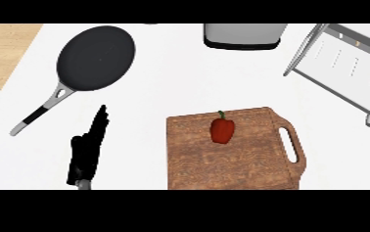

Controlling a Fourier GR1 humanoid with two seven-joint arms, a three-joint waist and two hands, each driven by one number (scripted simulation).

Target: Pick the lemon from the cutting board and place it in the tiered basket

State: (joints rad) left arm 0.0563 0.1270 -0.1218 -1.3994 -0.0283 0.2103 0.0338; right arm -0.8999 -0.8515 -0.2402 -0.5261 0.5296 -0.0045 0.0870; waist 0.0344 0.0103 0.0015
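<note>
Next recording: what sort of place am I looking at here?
Most likely a kitchen counter: a black frying pan lies on it, a wooden cutting board carries a red pepper, and a grey appliance sits at the far edge.

counter (pixel 188 74): plain white; tan wood-grain strip (pixel 16 45) at its left edge;
pan (pixel 95 57): matte black; handle (pixel 39 111) silver, then black at the grip;
cutting board (pixel 231 165): reddish-brown, mottled swirling grain;
pepper (pixel 222 130): glossy red; stem green;
left hand (pixel 86 150): black throughout;
appliance (pixel 242 34): pale grey body, black base;
tiered basket (pixel 339 64): light grey metal, whitish tray
</note>
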